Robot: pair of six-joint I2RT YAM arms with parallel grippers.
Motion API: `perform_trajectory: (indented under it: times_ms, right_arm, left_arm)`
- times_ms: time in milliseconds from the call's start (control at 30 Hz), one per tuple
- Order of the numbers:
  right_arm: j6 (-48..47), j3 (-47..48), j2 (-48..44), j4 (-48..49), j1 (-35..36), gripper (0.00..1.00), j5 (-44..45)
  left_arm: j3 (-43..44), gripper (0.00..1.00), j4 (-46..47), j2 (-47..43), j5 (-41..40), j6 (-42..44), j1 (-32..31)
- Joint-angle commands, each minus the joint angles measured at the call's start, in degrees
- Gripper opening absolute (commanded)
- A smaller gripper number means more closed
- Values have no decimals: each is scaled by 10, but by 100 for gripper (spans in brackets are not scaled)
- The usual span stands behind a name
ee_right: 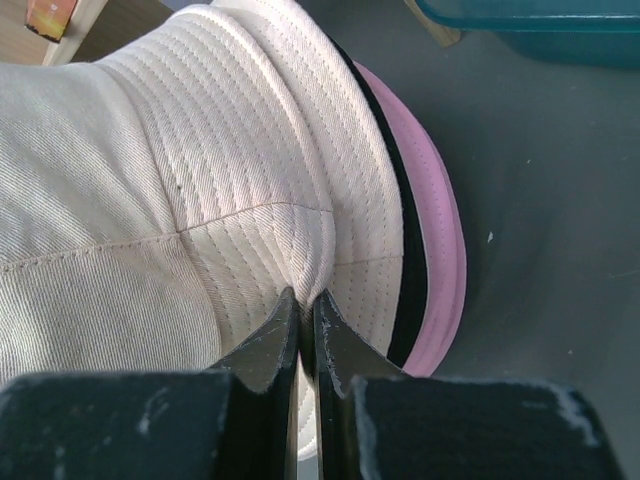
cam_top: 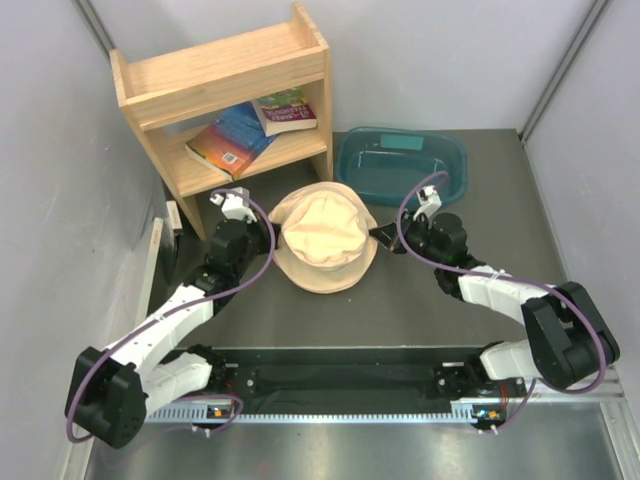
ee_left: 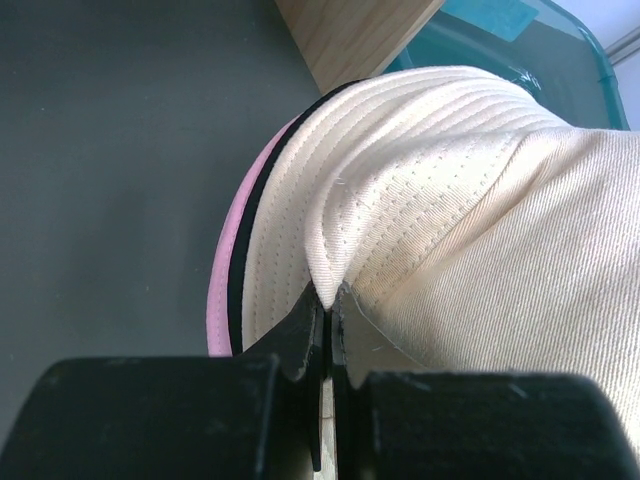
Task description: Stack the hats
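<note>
A beige hat (cam_top: 323,238) lies on top of a stack in the middle of the table. Under its brim the wrist views show the rim of a black hat (ee_left: 238,262) and, below that, a pink hat (ee_left: 215,300); the same black rim (ee_right: 405,260) and pink rim (ee_right: 442,240) show from the other side. My left gripper (ee_left: 328,300) is shut on a fold of the beige hat's brim at its left edge. At the right edge, my right gripper (ee_right: 305,300) is shut on another pinched fold of the same brim. The wooden stand is hidden.
A wooden shelf (cam_top: 225,95) holding books (cam_top: 235,138) stands at the back left, close behind the left gripper. A teal tub (cam_top: 400,163) sits at the back right, just beyond the right gripper. Grey walls close in both sides.
</note>
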Motion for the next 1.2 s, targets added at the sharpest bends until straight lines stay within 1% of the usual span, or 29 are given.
perform_trajectory:
  times_ms: [0,33,67,100,133,167,200,233,267,300,333,367,400,433,500,533,633,833,933,1167]
  right_arm:
    - [-49,6,-1,-118,-10,0,92]
    - [-52,9,-6,-125,-10,0,91]
    - [-55,13,-16,-132,-10,0,90]
    - [-57,22,-23,-146,-10,0,88]
    - [-59,25,-30,-153,-10,2,85]
    - [-62,32,-44,-159,-10,11,85]
    - [-65,35,-52,-173,-9,17,85]
    - [-66,37,-59,-181,-10,34,86]
    - [-72,44,-78,-190,-10,43,88]
    - [-78,48,-88,-199,-10,51,92]
    - [-87,53,-96,-225,-10,68,112]
    - [-103,61,-112,-236,-10,73,121]
    - [-108,64,-119,-247,-10,78,128]
    - [-114,66,-126,-273,-10,84,155]
    - [-133,73,-148,-300,-10,90,185]
    - [-138,74,-166,-311,-10,95,221]
    - [-153,67,-212,-333,-10,100,268]
    - [-172,45,-306,-344,-12,99,346]
    - [-178,35,-335,-364,-13,100,377]
    - [-183,21,-352,-369,-13,100,394]
  left_arm:
    - [-6,0,-83,8,-64,15,9]
    - [-4,0,-83,5,-66,17,9]
    - [-1,3,-83,-4,-67,19,9]
    - [1,10,-98,-9,-68,19,9]
    - [6,16,-103,-15,-68,20,9]
    - [11,34,-113,-25,-69,20,9]
    - [13,42,-119,-32,-73,20,9]
    - [14,49,-125,-38,-74,22,9]
    - [19,57,-134,-53,-77,23,9]
    - [21,67,-142,-62,-82,23,9]
    - [21,73,-148,-69,-92,27,9]
    - [21,78,-157,-85,-97,32,9]
    - [21,87,-164,-93,-103,35,9]
    - [22,91,-170,-99,-120,41,9]
    - [26,99,-199,-117,-132,49,9]
    - [28,99,-209,-128,-135,57,9]
    - [34,99,-229,-160,-128,77,9]
    - [39,99,-261,-210,-110,71,8]
    - [41,99,-277,-227,-122,67,9]
    - [43,99,-290,-240,-143,56,8]
